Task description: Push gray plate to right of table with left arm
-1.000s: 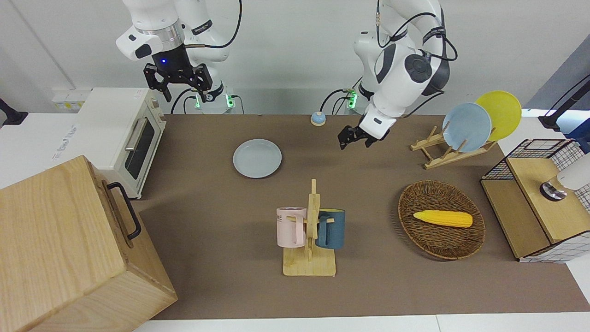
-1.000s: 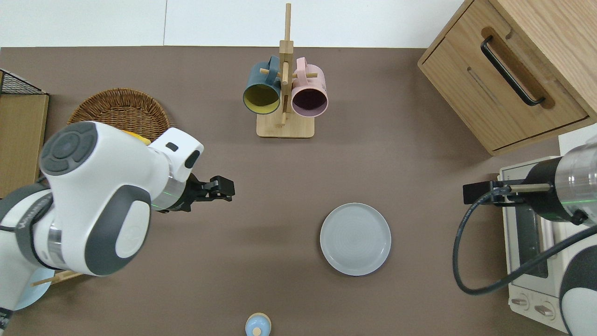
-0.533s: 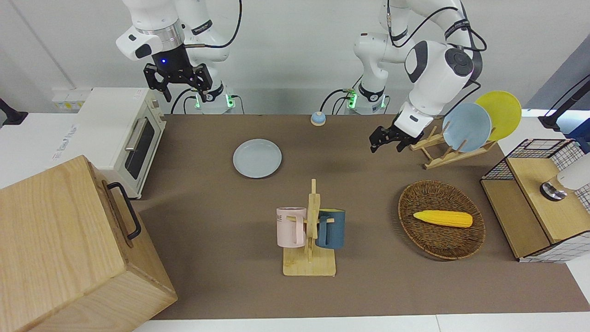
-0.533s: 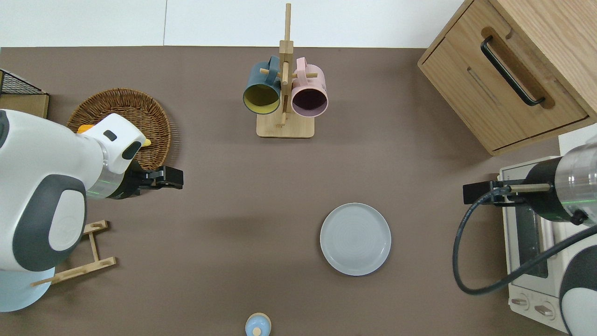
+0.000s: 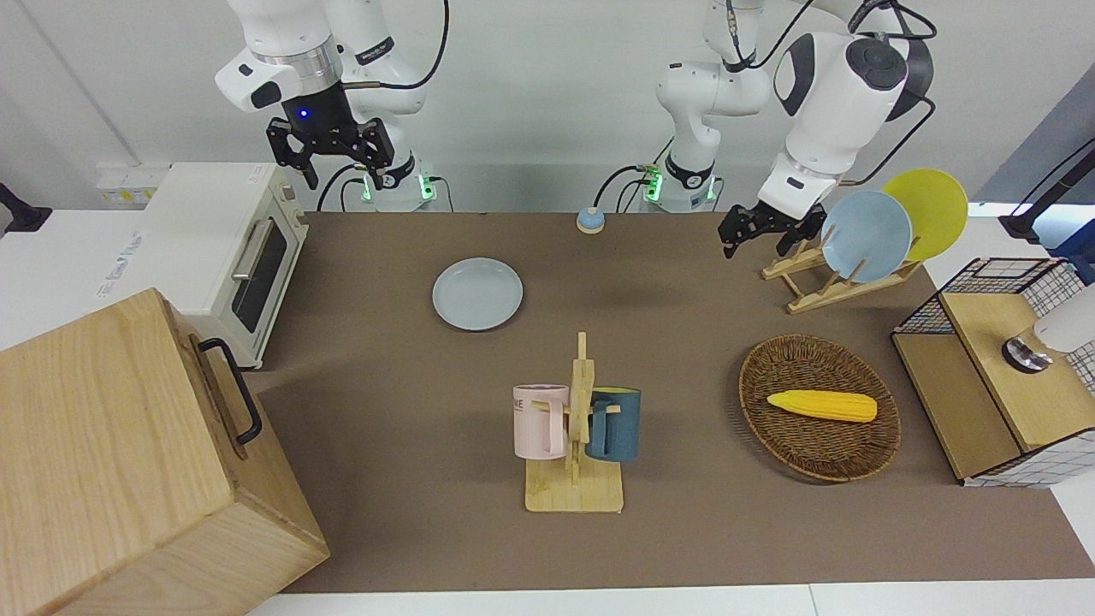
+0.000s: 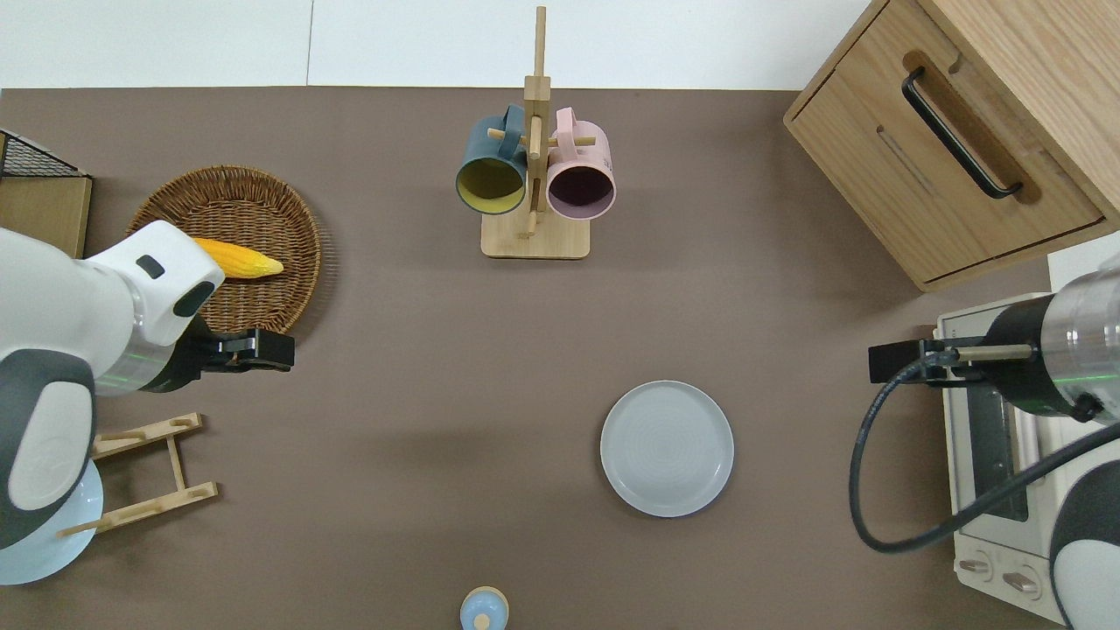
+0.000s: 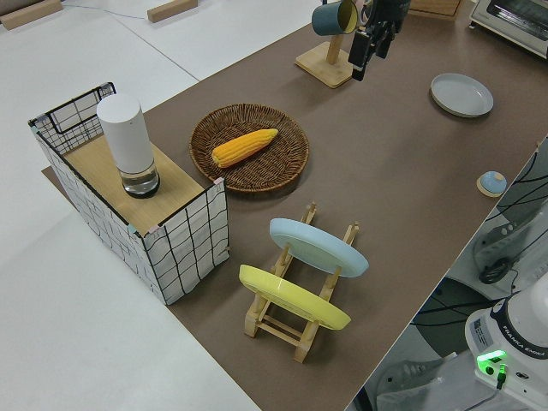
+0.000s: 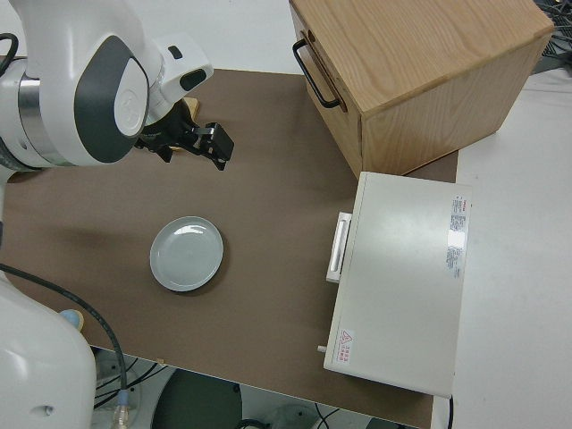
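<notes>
The gray plate (image 5: pixel 477 293) lies flat on the brown table (image 5: pixel 684 530), toward the right arm's end; it also shows in the overhead view (image 6: pixel 667 448), the left side view (image 7: pixel 461 93) and the right side view (image 8: pixel 187 254). My left gripper (image 6: pixel 267 350) is up in the air over bare table by the wicker basket's rim, well apart from the plate and holding nothing. It also shows in the front view (image 5: pixel 757 238) and the left side view (image 7: pixel 370 43). My right gripper (image 5: pixel 342 171) is parked, open and empty.
A mug rack (image 6: pixel 534 175) with a pink and a blue mug stands farther from the robots. A wicker basket (image 6: pixel 289 262) holds a corn cob (image 6: pixel 238 259). A plate rack (image 5: pixel 834 287) holds a light-blue and a yellow plate. A toaster oven (image 5: pixel 222 248) and a wooden cabinet (image 5: pixel 111 462) stand at the right arm's end.
My left arm has swung toward its own end of the table, carrying the gripper from mid-table to beside the basket. The gray plate and the right arm have not moved.
</notes>
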You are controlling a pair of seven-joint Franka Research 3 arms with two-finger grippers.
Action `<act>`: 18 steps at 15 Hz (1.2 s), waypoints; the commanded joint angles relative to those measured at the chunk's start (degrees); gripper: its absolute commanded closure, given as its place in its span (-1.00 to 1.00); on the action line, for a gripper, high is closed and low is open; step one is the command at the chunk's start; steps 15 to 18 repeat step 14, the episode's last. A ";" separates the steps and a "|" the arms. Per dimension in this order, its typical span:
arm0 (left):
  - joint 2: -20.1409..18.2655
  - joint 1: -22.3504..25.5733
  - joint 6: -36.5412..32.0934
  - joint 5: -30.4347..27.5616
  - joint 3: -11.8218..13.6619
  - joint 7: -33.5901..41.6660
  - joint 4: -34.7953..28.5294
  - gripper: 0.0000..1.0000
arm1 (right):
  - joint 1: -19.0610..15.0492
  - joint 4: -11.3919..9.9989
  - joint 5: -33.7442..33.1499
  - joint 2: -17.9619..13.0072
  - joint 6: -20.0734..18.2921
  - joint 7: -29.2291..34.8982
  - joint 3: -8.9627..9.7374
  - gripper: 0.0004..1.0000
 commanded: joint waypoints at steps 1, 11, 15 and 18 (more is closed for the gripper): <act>0.40 4.65 -4.19 1.48 -4.48 0.63 4.55 -0.98 | -1.40 -1.56 1.23 -1.57 0.01 0.59 0.83 -0.99; 0.48 4.83 -5.25 1.30 -3.87 0.11 7.19 -0.98 | -1.40 -1.56 1.23 -1.57 0.01 0.59 0.83 -0.99; 0.57 4.83 -5.25 1.39 -4.22 0.10 7.19 -0.98 | -1.40 -1.56 1.23 -1.57 0.01 0.59 0.83 -0.99; 0.57 4.83 -5.25 1.39 -4.22 0.10 7.19 -0.98 | -1.40 -1.56 1.23 -1.57 0.01 0.59 0.83 -0.99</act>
